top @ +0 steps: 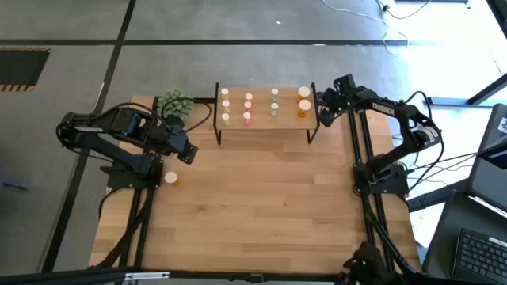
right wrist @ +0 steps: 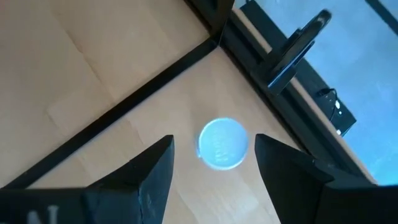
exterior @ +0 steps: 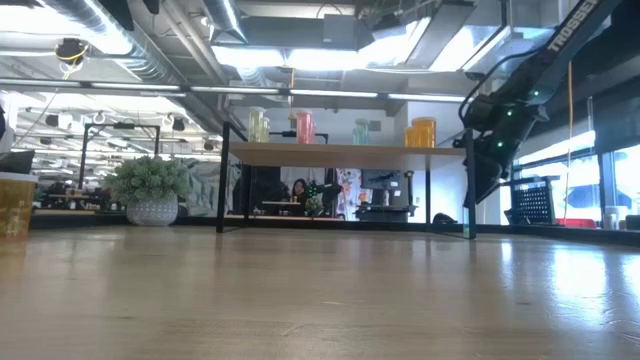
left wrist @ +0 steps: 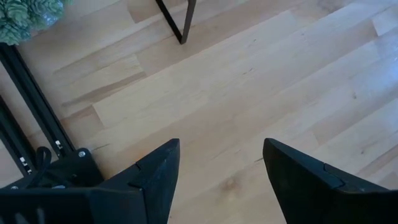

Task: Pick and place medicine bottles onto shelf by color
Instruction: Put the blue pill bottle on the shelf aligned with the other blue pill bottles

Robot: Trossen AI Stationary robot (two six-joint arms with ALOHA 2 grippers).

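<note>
Shelf [top: 265,119] is seen at upper centre of the high view, with bottles in colour columns: yellowish [top: 225,104], pink [top: 248,108], green [top: 274,103], orange [top: 304,103] at its right end. One more orange bottle [top: 170,178] is left on the bench [top: 261,206], left of centre, just below the left gripper [top: 188,154]. Left fingers [left wrist: 161,174] are held apart over bare wood, nothing between them. Right gripper [top: 323,107] is parked at the shelf's right end; its fingers [right wrist: 155,168] are spread, with a pale cap [right wrist: 222,144] seen between them from above, not clamped as far as can be judged. Risks: a shelf leg or the edge orange bottles could be clipped if the right arm is pulled off sideways; the loose bottle could be tipped or rolled by an off-centre close; the plant [top: 176,103] sits near the left arm's path.
</note>
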